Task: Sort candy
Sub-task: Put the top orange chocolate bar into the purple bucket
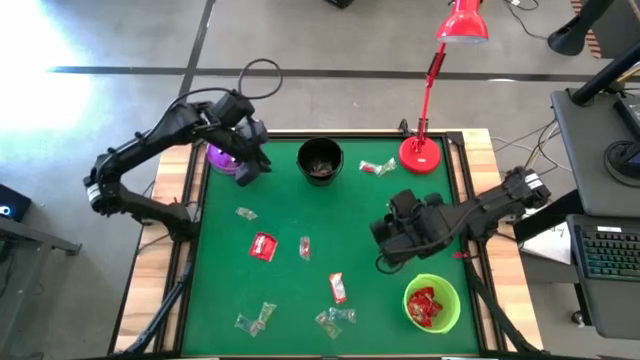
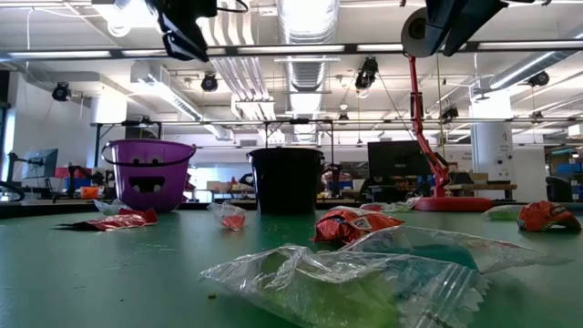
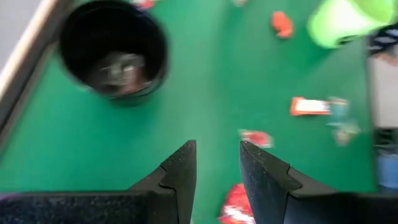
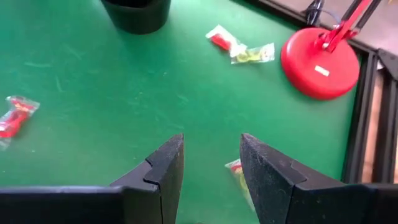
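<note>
the candy (image 1: pixel 263 246) lay scattered over the green table (image 1: pixel 290 210), most of it toward the near edge, with two pieces by the red lamp base (image 1: pixel 421 155) at the far right corner. a greenish sweet (image 4: pixel 235 172) sat just ahead of the right gripper (image 4: pixel 211 163), whose fingers stood apart and empty above the right side; that arm looked nearer to it. the left gripper (image 3: pixel 217 167), also parted and holding nothing, hovered by the purple bowl (image 1: pixel 222 158) at the far left corner. only the high view showed red pieces already in the green bowl (image 1: pixel 432 303); the low view hid them.
</note>
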Robot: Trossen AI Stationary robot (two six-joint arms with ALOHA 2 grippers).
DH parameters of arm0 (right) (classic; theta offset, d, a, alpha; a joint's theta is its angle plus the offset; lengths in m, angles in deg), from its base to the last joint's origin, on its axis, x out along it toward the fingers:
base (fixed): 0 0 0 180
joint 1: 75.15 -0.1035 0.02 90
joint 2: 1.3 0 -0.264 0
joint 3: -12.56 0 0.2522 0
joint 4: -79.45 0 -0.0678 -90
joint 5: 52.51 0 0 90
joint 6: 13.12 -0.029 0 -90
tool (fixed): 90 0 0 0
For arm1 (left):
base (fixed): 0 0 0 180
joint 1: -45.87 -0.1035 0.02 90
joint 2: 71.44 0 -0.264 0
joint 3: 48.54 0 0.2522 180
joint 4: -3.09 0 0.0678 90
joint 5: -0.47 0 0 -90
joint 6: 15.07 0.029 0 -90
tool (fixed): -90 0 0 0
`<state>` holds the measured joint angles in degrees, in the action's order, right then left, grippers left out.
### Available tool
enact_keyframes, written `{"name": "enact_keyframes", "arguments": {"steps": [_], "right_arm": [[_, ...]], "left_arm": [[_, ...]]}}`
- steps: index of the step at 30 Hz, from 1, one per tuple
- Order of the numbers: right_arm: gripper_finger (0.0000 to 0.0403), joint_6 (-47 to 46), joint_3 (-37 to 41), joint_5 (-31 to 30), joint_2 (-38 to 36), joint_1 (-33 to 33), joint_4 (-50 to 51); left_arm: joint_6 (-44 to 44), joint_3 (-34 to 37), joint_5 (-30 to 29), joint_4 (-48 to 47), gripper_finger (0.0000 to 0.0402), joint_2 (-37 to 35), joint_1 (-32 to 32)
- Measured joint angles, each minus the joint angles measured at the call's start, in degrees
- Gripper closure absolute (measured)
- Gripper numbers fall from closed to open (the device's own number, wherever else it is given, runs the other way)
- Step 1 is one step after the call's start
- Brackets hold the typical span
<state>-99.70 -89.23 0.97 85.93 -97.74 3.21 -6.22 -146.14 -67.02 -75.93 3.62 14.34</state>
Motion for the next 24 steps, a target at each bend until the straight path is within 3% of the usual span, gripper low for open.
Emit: {"name": "enact_keyframes", "arguments": {"steps": [5, 14, 24], "right_arm": [[0.0255, 1.3, 0.4, -1.8, -2.1, 1.2, 0.0], [0.0255, 0.1, 1.5, -3.9, -5.1, 1.5, 0.1], [0.0255, -4.5, 4.4, -4.2, -4.9, 1.5, 0.0]], "left_arm": [[3.7, -4.1, 6.4, -4.6, 0.0297, 3.5, 0.8], [7.5, -9.5, 6.6, -8.2, 0.0297, 9.6, 8.3], [9.6, -10.1, 6.4, -18.6, 0.0297, 15.3, 18.2]]}}
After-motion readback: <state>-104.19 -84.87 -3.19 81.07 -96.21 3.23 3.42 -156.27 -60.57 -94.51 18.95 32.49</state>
